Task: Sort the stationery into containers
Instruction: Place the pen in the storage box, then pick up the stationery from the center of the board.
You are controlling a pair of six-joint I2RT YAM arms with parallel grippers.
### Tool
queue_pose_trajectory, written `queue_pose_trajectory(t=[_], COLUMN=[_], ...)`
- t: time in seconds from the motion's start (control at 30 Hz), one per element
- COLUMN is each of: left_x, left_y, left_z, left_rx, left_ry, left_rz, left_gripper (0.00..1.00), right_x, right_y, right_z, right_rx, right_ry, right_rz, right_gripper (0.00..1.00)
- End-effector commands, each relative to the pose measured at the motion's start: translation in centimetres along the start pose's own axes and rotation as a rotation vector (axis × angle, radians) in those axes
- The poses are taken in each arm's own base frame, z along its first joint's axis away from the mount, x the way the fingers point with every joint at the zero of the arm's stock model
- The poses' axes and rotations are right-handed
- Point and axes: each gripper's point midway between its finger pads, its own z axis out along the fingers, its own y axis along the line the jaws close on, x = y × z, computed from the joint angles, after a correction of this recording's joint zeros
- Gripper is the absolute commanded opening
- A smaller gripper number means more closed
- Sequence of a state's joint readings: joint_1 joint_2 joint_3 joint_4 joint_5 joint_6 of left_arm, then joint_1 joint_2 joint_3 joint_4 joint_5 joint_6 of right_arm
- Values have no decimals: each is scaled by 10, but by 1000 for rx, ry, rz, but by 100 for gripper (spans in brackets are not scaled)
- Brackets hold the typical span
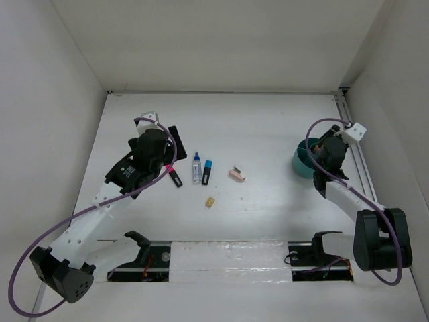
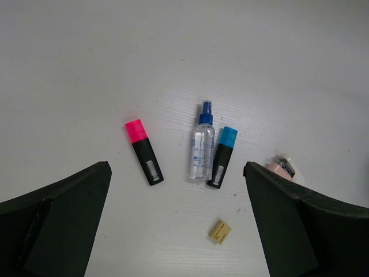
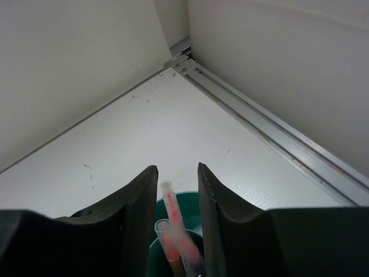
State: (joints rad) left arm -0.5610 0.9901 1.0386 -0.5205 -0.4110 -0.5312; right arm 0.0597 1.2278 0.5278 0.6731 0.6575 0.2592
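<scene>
On the table lie a pink-capped black marker (image 1: 175, 177) (image 2: 144, 153), a clear blue-capped bottle (image 1: 196, 168) (image 2: 203, 144), a blue-capped black marker (image 1: 206, 172) (image 2: 222, 157), a pink block (image 1: 237, 175) (image 2: 281, 169) and a tiny tan piece (image 1: 210, 201) (image 2: 219, 231). My left gripper (image 1: 163, 149) (image 2: 176, 167) hangs wide open above them, holding nothing. The teal cup (image 1: 300, 163) (image 3: 190, 203) stands at the right. My right gripper (image 1: 322, 151) (image 3: 177, 167) is over it, jaws parted around two salmon pencils (image 3: 173, 216) that stand in the cup and lean toward the left finger.
White walls enclose the table on three sides. A metal rail (image 3: 271, 135) (image 1: 354, 144) runs along the right edge just beyond the cup. The far half of the table behind the items is bare white board.
</scene>
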Motion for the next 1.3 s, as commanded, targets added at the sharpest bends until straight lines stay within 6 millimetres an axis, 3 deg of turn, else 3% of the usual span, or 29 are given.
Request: queue_pose_trajectory(t=[0.0,0.1,0.3,0.4,0.47,0.5,0.53,0.57,0.6,0.63,0.7,0.73,0.8,0.83,0.9,0.93,0.97,1.13,1.27], left_x=[-10,-10,-10,-11,-9,-10,-8,-12,-11,-10,-5,-4,-3,-3,-1,-1,0,0,2], left_y=[0,0,0,2,4,6,9,8,11,12,13,14,16,16,16,16,19,19,19], left_z=[-4,-4,-4,-4,-2,-2,1,-1,-1,2,5,7,8,9,11,11,11,11,13], left_rx=[9,9,9,1,-19,-31,-51,-47,-62,-77,-88,-101,-121,-121,-127,-127,-139,-139,-143], left_ry=[-38,-38,-38,-43,-37,-45,-40,-46,-44,-43,-27,-25,-15,-15,-8,-8,-7,-7,0], left_rz=[-9,-9,-9,-9,-12,-12,-16,-20,-25,-20,-18,-22,-20,-20,-24,-24,-19,-19,-15], left_gripper=[100,100,100,100,100,100,100,100,100,100,100,100,100,100,100,100,100,100,100], right_x=[-20,-20,-33,-46,-58,-61,-63,-64,-75,-66,-73,-55,-44,-49,-3,-11,16,72,115], right_y=[9,12,28,51,69,72,79,92,102,105,129,137,154,165,177,186,185,207,208], right_z=[-3,-4,-20,-38,-51,-58,-64,-73,-77,-81,-94,-101,-117,-122,-138,-144,-151,-203,-233], right_rx=[-31,-40,-101,-182,-231,-248,-278,-326,-355,-373,-471,-515,-590,-622,-675,-710,-716,-911,-983], right_ry=[-54,-51,-65,-68,-69,-56,-42,-25,-21,32,76,149,217,233,412,404,489,701,807], right_rz=[42,42,66,79,82,76,71,54,56,10,-9,-62,-104,-110,-245,-231,-301,-370,-444], right_gripper=[41,54,59,64,73,79,96,100,100,100,100,100,100,100,100,100,100,98,97])
